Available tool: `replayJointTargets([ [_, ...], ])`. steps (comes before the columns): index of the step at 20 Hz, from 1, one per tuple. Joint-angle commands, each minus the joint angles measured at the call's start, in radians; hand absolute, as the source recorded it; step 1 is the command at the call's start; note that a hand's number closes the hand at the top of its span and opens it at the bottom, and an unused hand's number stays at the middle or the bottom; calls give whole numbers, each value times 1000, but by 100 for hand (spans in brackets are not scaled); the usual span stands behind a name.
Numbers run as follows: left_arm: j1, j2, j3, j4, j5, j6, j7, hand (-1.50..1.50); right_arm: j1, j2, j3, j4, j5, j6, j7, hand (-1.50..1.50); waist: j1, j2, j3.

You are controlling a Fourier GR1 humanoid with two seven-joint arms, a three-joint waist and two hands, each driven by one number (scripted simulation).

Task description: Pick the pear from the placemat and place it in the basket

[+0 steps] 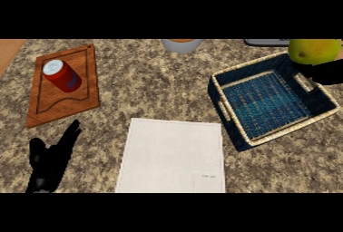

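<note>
The yellow-green pear [313, 50] hangs at the top right, over the far right corner of the basket [286, 132]. My right hand [328, 72] shows only as a black shape just under the pear, curled on it, mostly cut off by the view's edge. The basket is a wicker one with dark blue walls and a blue woven floor, and nothing lies inside it. The white placemat [171, 156] lies bare at the lower middle. My left hand [50, 158] rests open at the lower left, fingers straight.
A wooden cutting board [64, 99] at the left carries a red can [62, 75] standing upright. A grey cup [181, 45] stands at the far edge, and a grey object [268, 42] sits beyond the basket.
</note>
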Motion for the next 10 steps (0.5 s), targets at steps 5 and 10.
replayJointTargets([
  [5,-7,-16,15,181,-6,-19,-23,0,2,-93,0,62,31,34,-153,-150,-9,7,-14],
  [10,33,-48,-27,60,-17,4,58,0,-1,-112,-92,144,-12,-3,-230,-150,0,6,-13],
])
